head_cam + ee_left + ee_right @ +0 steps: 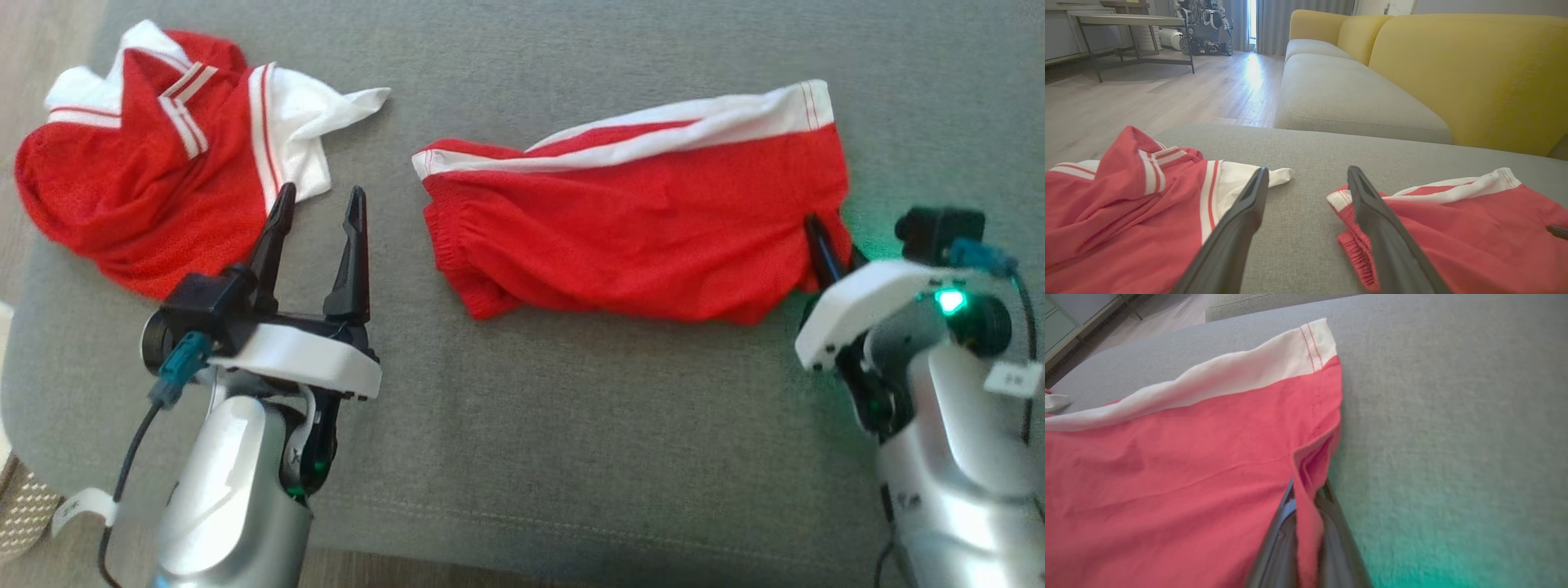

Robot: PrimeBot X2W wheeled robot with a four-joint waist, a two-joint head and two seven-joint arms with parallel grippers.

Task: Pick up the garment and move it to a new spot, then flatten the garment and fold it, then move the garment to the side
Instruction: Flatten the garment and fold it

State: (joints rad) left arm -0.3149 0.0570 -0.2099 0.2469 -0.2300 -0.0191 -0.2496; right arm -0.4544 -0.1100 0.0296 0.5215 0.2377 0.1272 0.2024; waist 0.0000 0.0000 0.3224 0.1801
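Head view: red shorts [637, 245] centre-right on grey cushion [571, 457]; right claw [829, 241] clenched on their right edge; left claw [320, 214] released, lower left, beside crumpled jersey [147, 163].
Left wrist view: spread fingers [1237, 228] over bare cushion between both garments.
Right wrist view: only a thin hem fold pinched, lower centre; may slip out on lift, or drag shorts bunched.

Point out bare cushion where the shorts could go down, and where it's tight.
Free: the wide near strip of grey cushion this side of the red shorts; the far band behind them. Crowded: the left end, under the jersey, and the gap beside it, where the open left pincer hovers.
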